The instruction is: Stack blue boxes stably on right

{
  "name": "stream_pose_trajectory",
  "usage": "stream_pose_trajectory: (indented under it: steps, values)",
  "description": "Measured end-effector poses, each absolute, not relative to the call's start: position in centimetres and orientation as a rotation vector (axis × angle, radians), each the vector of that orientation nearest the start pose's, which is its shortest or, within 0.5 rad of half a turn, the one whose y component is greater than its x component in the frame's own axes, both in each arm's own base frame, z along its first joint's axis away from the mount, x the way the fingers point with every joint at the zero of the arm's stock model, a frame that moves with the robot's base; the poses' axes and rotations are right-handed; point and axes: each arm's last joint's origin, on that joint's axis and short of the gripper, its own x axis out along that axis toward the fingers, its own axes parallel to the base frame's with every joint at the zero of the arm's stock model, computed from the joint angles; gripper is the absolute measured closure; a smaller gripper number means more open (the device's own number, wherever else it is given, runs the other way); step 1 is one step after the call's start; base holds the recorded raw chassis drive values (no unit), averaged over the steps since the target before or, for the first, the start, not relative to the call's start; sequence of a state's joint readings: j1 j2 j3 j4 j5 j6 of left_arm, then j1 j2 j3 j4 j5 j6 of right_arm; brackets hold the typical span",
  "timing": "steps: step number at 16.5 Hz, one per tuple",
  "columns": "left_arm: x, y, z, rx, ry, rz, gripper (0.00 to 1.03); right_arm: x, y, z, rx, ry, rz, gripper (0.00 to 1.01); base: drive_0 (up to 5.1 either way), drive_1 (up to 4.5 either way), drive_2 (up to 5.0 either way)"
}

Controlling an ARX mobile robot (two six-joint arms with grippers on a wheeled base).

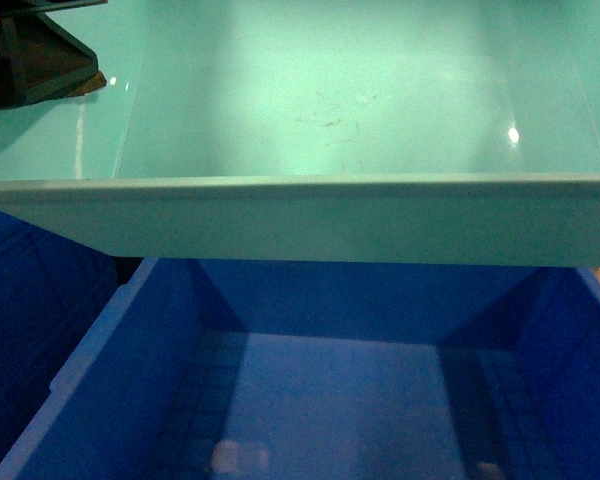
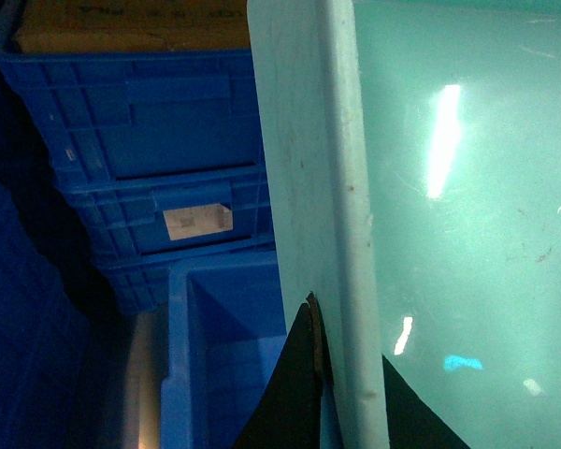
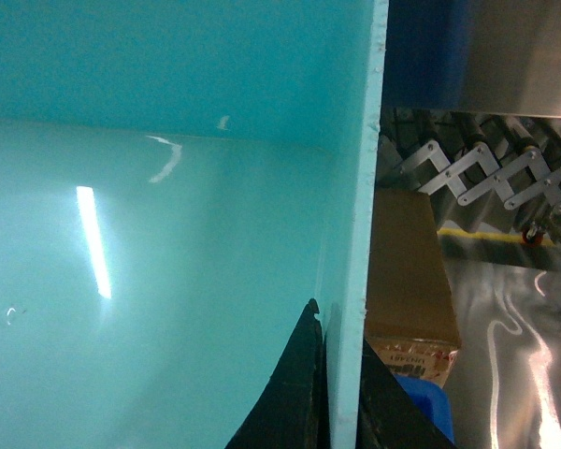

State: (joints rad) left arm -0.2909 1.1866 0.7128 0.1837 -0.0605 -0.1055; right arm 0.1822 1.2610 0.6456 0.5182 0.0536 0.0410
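Left gripper (image 2: 320,374): closed over the rim of the turquoise tub (image 1: 310,100); one dark finger (image 2: 285,393) lies on the outer side of the wall, the other shows as a dark wedge on the inner side, so the flat rim is pinched between them.
Right gripper (image 3: 341,383): clamped the same way on the tub's opposite wall, one dark finger (image 3: 290,393) inside the tub and the other outside, the rim edge running up between them.
Turquoise tub: held between the two grippers, off any surface in the head view; its near wall and rim cross the whole width of that view and its glossy floor fills the upper half, with faint scuff marks near the middle.
Below the tub: an open dark blue crate (image 1: 310,400) sits under the near rim; its interior and floor show beneath the tub's wall.
Outward of the left gripper: stacked dark blue ribbed crates (image 2: 150,159), one with a pale label (image 2: 198,221) on its side; a brown box (image 2: 131,26) rests on top of the stack. Just beside the gripper lies another open blue crate (image 2: 224,355).
Outward of the right gripper: a cardboard box (image 3: 407,271) just past the tub wall, resting over a blue crate corner (image 3: 428,398); beyond it an expandable roller conveyor (image 3: 486,159) and a shiny metal surface (image 3: 514,327).
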Motion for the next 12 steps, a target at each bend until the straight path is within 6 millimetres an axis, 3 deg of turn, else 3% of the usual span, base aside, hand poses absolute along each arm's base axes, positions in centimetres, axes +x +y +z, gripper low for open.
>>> stream_pose_trajectory:
  steps: [2,5,7,8,12]
  values:
    - [24.9,-7.3,26.2,-0.053,0.302,-0.213,1.01,27.0,4.8,24.7,0.020,0.125,0.122,0.99,0.0,0.00,0.0]
    - [27.1,-7.1,25.4,-0.065,0.316,-0.215,1.01,27.8,4.7,23.8,0.019,0.137,0.115,0.99,0.0,0.00,0.0]
    - [27.1,-7.5,25.0,-0.069,0.359,-0.212,1.01,28.3,4.4,22.8,0.023,0.179,0.117,0.99,0.0,0.00,0.0]
    - [26.9,-8.5,23.7,-0.070,0.433,-0.198,1.01,28.7,3.6,20.8,0.027,0.259,0.129,0.99,0.0,0.00,0.0]
    - [27.6,-9.7,19.6,-0.078,0.590,-0.192,1.01,29.3,2.8,17.0,0.036,0.408,0.145,0.99,0.0,0.00,0.0]
